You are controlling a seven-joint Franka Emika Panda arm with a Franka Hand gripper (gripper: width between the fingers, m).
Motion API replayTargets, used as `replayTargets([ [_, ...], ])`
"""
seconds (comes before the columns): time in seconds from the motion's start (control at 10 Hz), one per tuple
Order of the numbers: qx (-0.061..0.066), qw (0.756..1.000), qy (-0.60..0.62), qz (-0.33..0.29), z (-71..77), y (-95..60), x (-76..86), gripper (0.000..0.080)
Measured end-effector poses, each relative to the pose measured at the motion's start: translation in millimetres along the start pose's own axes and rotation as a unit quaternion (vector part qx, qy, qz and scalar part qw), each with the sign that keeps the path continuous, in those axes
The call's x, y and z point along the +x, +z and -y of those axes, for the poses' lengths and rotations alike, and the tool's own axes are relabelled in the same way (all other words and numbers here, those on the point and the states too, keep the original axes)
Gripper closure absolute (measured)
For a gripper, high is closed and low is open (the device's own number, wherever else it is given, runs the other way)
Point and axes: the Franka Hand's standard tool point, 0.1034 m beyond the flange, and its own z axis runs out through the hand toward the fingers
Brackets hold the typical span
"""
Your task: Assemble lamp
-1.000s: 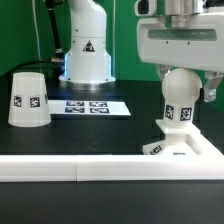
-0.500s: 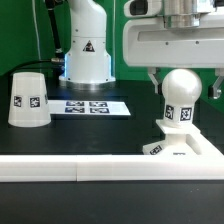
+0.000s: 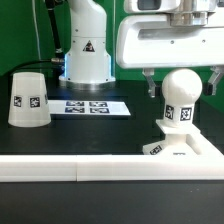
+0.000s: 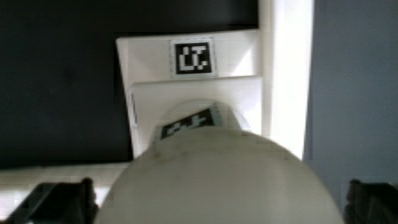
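The ball-shaped bulb (image 3: 182, 97) stands upright by its neck on the flat square base (image 3: 185, 150) at the exterior view's right. My gripper (image 3: 182, 86) hangs over it, open, with one finger on each side of the ball and a gap to each. In the wrist view the bulb (image 4: 214, 175) fills the near part of the picture, the base (image 4: 192, 60) with its tag lies beyond it, and my gripper (image 4: 217, 205) shows dark fingertips (image 4: 63, 200) at both edges. The cup-like shade (image 3: 28, 98) stands mouth down at the exterior view's left.
The long white border rail (image 3: 100, 168) runs along the front, just before the base. The marker board (image 3: 90, 106) lies flat between the shade and the bulb. The arm's white pedestal (image 3: 87, 50) stands at the back.
My gripper has turned in place over the bulb's ball. The bulb, base and shade have not moved.
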Motion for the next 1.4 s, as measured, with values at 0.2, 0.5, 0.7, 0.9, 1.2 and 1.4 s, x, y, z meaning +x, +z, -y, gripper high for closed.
replayTargets([
  [0.2, -0.001, 0.998, -0.055, 0.000, -1.6, 0.4, -0.2, 0.0100],
  [0.5, -0.002, 0.989, -0.149, 0.000, -3.3, 0.5, -0.3, 0.0100],
  [0.7, -0.010, 0.968, -0.249, 0.001, -2.6, 0.8, 0.1, 0.0100],
  [0.9, -0.009, 0.941, -0.337, 0.011, 0.1, 4.2, 1.4, 0.0100],
  [1.2, -0.017, 0.899, -0.437, 0.018, 3.3, 5.1, 4.4, 0.0100],
  [1.4, -0.024, 0.873, -0.486, 0.021, 4.9, 4.8, 4.8, 0.0100],
])
